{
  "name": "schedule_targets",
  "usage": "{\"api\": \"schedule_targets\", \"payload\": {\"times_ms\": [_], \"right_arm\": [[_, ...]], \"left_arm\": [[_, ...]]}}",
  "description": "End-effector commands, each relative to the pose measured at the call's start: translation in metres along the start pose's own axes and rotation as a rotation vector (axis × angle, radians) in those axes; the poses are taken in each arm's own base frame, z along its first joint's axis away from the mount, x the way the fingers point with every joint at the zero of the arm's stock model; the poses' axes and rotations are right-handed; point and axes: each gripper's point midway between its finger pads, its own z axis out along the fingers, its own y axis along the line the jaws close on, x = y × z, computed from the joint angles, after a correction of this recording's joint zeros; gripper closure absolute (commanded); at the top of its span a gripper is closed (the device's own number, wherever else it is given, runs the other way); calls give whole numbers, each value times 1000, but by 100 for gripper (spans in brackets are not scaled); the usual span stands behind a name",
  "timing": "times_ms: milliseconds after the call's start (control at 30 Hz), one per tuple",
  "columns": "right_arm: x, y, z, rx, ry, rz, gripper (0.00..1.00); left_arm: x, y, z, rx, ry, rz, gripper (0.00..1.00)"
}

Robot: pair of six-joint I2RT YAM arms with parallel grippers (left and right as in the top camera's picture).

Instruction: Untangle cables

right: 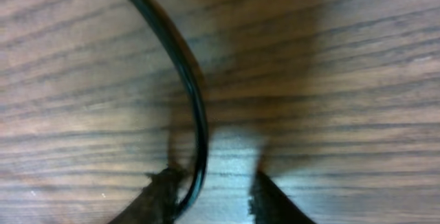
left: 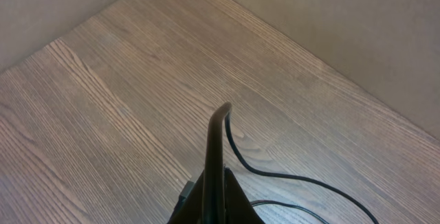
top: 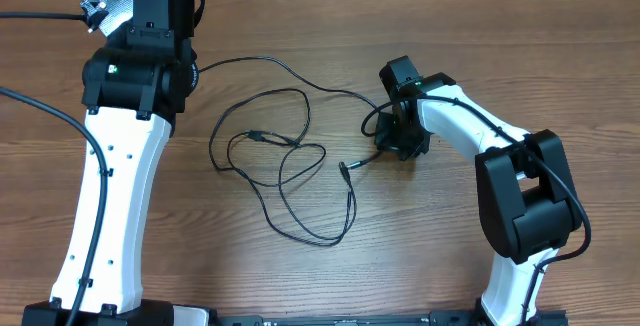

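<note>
While my right gripper (right: 213, 186) straddled a cable (right: 199, 114), jaws half open and unclamped, it hugged the lower-left finger (right: 159, 195). Closing risked flicking it aside.

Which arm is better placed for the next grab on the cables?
Right. The right pincer sits low at the table, fingers apart with a cable between them, at the tangle's edge. The left pincer is shut, out past the loops, with a cable held in its fingers.
</note>
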Motion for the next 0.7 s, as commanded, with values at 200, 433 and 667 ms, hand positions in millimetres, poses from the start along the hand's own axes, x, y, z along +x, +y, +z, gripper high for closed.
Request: {"api": "schedule_targets", "payload": {"times_ms": [200, 433, 667], "right_arm": [[1, -19, 16, 97, -5, 27, 96], [-20, -56, 11, 123, -30, 183, 96], [-50, -143, -1, 128, -44, 426, 96]], "left_arm": [[-5, -1, -5, 12, -13, 8, 96], [-5, -1, -4, 11, -14, 7, 96], [-1, -4, 3, 0, 1, 33, 96]]}}
